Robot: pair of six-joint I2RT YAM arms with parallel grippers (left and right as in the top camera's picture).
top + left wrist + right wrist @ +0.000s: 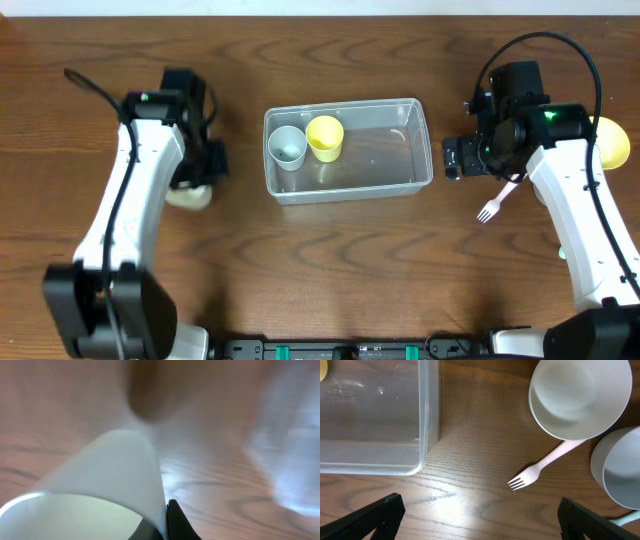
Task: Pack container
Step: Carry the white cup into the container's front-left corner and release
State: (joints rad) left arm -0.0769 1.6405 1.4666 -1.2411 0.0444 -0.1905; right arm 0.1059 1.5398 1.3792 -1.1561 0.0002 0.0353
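Note:
The clear plastic container (418,150) sits at the table's middle and holds a grey cup (288,146) and a yellow cup (325,138). Its corner shows in the right wrist view (427,415). My left gripper (205,172) is left of the container, shut on the rim of a white cup (188,196). The left wrist view shows the cup (110,475) with a finger on each side of its wall (167,522). My right gripper (453,158) is open and empty just right of the container, its fingers wide apart over bare wood (485,520).
A pink fork (495,205) lies right of the container, also seen in the right wrist view (540,470). A white bowl (580,395) and a pale cup (620,467) stand beside it. A yellow bowl (612,142) sits at the far right edge.

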